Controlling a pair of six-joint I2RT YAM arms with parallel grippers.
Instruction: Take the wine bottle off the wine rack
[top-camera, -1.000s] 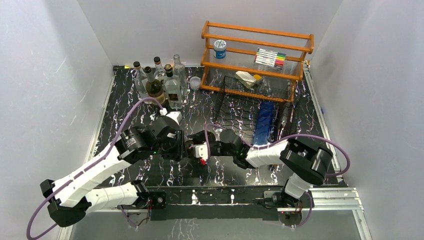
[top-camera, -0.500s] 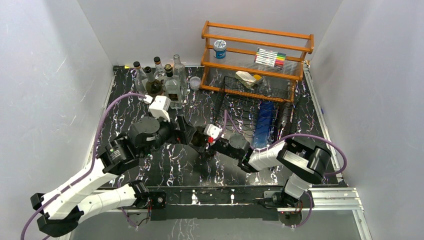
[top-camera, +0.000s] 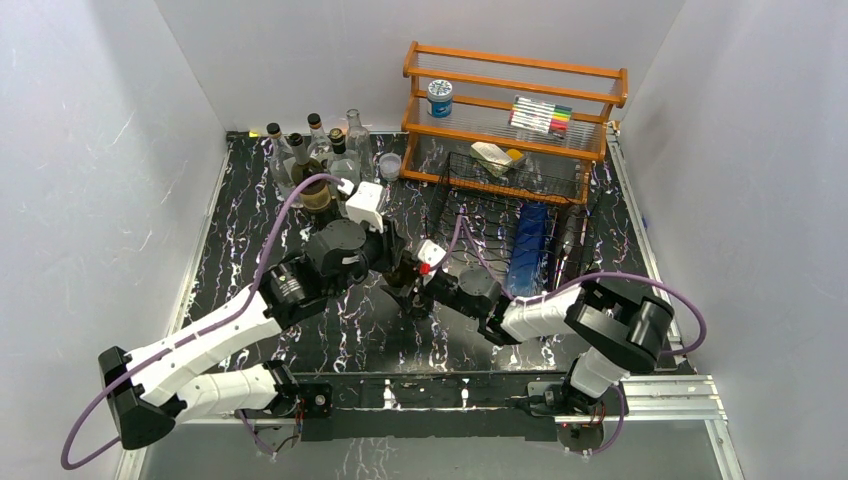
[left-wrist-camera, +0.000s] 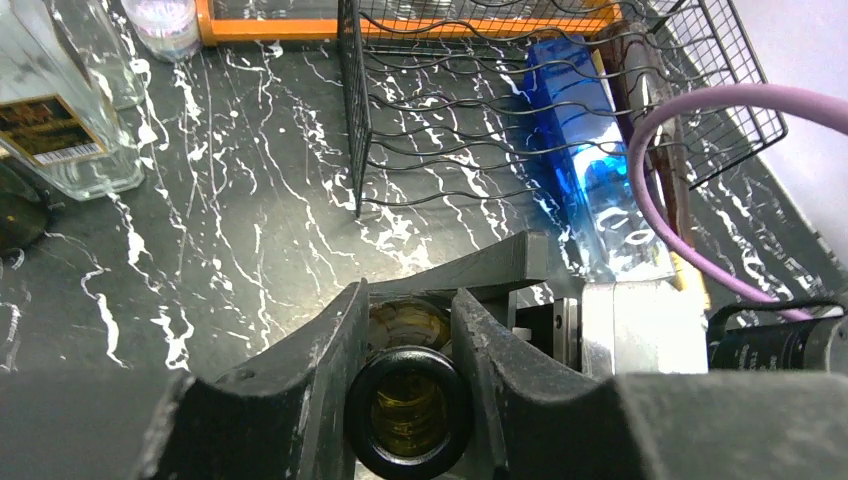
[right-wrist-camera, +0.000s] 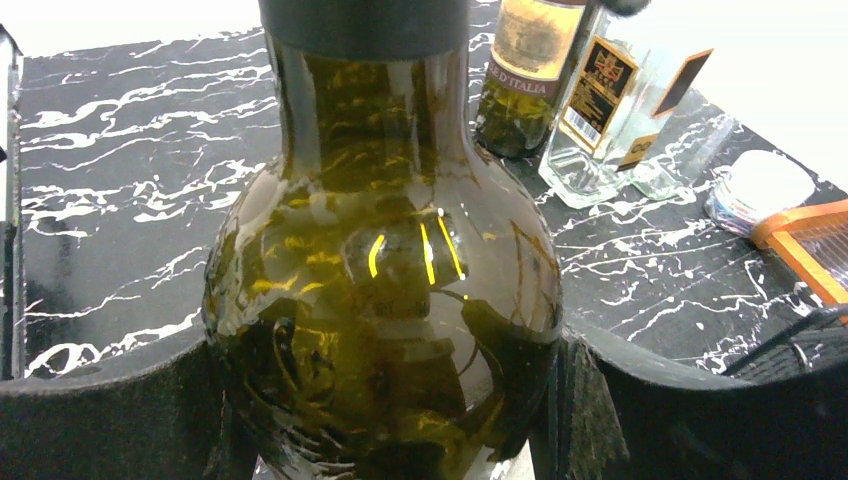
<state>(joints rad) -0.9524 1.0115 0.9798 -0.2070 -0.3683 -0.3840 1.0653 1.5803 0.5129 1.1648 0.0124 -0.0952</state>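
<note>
Though still in right claw (right-wrist-camera: 385, 405), wine bottle (right-wrist-camera: 380, 270) farther back.

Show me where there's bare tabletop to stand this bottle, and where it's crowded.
Bare tabletop runs along the left wall, from the bottle cluster to the near edge, and across that edge's middle. Crowded: the back-left bottles, the wine rack on the right, the orange shelf behind it.

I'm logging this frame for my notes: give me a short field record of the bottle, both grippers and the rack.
wine bottle: green glass, off the rack, near its left end
left gripper: shut on the bottle's neck, at the mouth
right gripper: shut on the bottle's body
wine rack: holds a blue bottle and a dark bottle
bottle base touching table: cannot tell
</note>
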